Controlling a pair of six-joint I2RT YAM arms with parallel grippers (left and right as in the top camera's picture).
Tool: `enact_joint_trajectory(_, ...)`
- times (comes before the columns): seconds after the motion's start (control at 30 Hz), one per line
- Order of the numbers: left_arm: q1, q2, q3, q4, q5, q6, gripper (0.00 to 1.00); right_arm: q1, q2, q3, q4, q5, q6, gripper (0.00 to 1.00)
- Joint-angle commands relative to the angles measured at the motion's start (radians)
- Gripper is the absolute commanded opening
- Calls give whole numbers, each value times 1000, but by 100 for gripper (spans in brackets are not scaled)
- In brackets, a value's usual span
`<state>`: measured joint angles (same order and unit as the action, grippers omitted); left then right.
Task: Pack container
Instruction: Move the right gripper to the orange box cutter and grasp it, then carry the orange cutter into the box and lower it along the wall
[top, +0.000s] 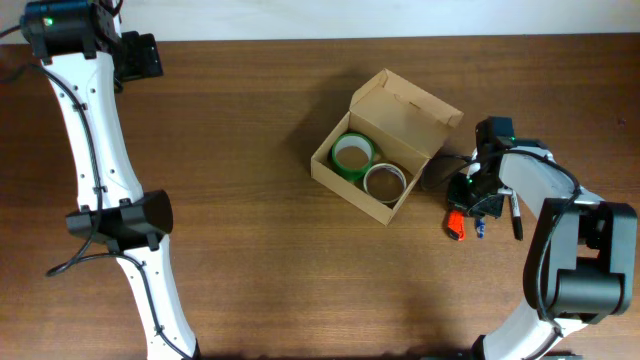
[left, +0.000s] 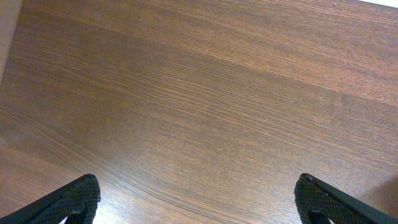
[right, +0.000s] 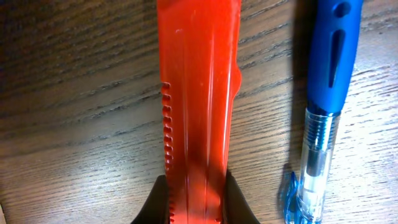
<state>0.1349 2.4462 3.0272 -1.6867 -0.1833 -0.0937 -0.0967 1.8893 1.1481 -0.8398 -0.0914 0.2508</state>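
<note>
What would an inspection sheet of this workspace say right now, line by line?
Surface: wooden table, no damage seen.
Job's things: box open, lid up; green roll and pale roll side by side inside.
Clutter: blue pen lying beside red cutter, right of box.
Grippers: left gripper open over wood; right gripper shut on cutter.
Cables: black cable along left arm.
Surroundings: pale strip beyond table's far edge.
</note>
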Motion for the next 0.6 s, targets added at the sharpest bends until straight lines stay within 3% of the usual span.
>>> enact_joint_trajectory(0.0,1,-8,-4,0,7,5,100,5,26,2,22,-36,-3,6)
enact_joint_trajectory(0.27,1,-8,-4,0,7,5,100,4,-131,100,-18,-32,-8,7)
enact_joint_trajectory(0.57,1,-8,-4,0,7,5,100,20,-322,339,-171,-33,-85,7)
